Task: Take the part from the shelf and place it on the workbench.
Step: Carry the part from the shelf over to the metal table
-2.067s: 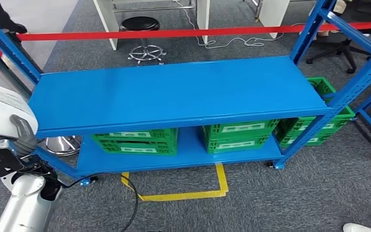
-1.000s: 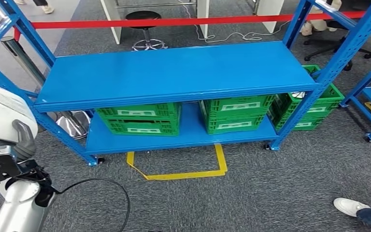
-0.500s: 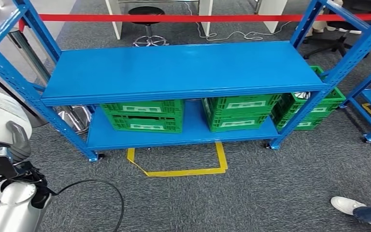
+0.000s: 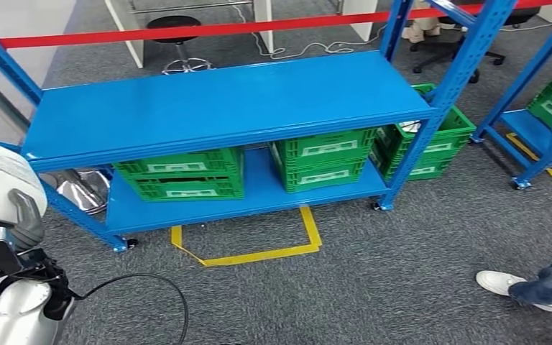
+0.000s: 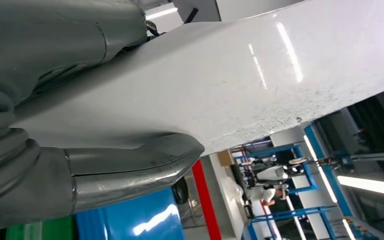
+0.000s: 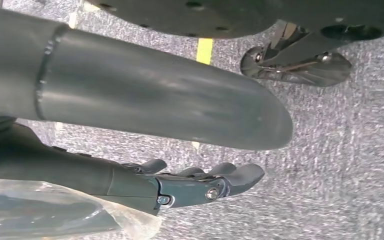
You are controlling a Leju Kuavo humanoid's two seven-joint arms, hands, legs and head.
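At the left edge we see our silver left arm [image 4: 14, 316] raised beside the big blue metal shelf [image 4: 223, 100]. Our left hand [image 5: 80, 170] grips a white curved cover between its fingers. Green plastic crates [image 4: 183, 178] sit on the shelf's lower board. We see the part in our left hand. Our right hand [image 6: 145, 145] hangs over grey carpet [image 6: 340, 165], fingers [image 6: 220, 182] loosely spread, a clear plastic bag [image 6: 55, 215] beside it.
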